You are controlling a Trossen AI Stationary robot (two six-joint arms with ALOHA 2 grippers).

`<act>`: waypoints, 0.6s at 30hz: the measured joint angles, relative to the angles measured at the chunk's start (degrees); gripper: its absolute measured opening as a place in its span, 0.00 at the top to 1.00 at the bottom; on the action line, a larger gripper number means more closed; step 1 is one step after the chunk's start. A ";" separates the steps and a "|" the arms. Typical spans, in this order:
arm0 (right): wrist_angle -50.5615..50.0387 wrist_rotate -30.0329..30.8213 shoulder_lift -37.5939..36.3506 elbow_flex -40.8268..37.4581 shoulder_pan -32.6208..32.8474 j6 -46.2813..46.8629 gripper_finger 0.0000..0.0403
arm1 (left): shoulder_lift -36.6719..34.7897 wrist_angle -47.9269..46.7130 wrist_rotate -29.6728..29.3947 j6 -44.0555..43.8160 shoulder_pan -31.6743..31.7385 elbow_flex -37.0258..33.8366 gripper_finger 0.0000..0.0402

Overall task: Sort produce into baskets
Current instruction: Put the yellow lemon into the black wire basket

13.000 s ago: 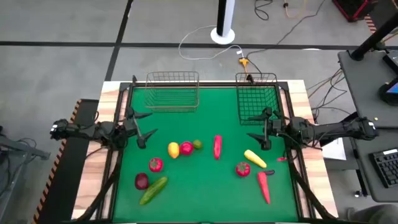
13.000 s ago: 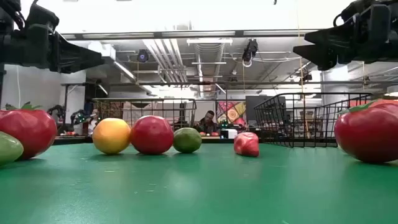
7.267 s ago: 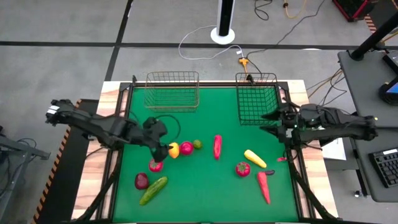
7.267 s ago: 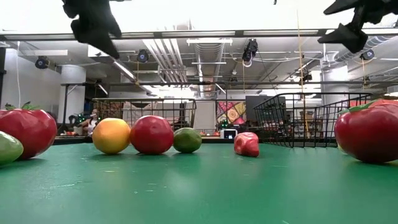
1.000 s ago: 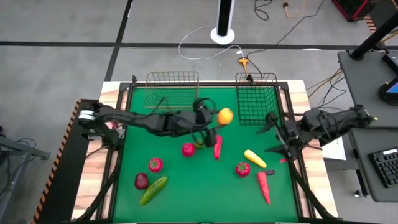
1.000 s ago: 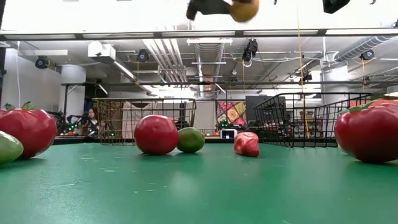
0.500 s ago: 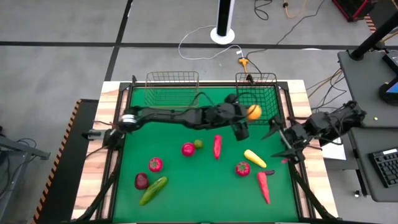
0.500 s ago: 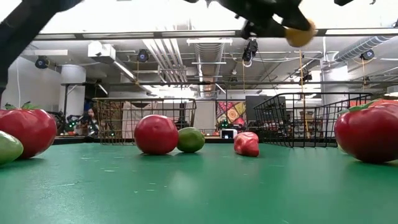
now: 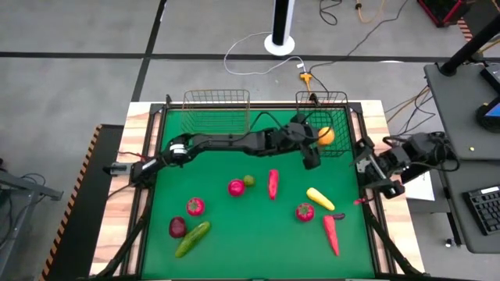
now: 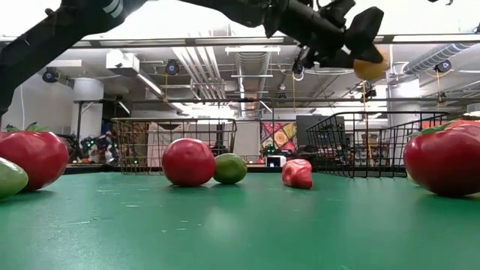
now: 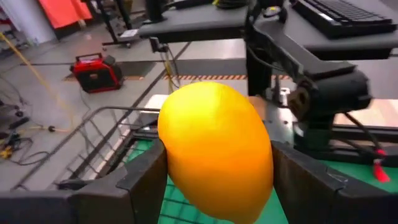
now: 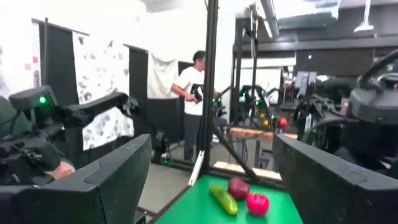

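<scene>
A lemon is held in the left tool above the black basket, not yet released. Both baskets appear empty, with about ten pieces left on the bench; the right tool is parked open at the bench's right edge.

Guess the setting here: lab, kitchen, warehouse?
Most likely a robotics lab: a green-matted table with two robot arms, loose cables on the floor, another desk with a keyboard, and more equipment rigs in the room behind.
</scene>
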 joint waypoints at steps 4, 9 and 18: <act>0.08 -0.01 -2.64 -0.64 0.00 -1.35 0.19 | 0.11 0.97 1.79 1.43 0.18 1.04 0.42; -0.04 -0.04 -4.14 -1.79 0.00 -1.40 0.19 | 0.11 10.29 6.36 1.05 0.30 -0.82 0.42; 3.16 -0.02 -3.33 -1.66 0.00 -1.96 0.19 | 0.33 12.59 3.11 0.99 0.90 -4.19 0.42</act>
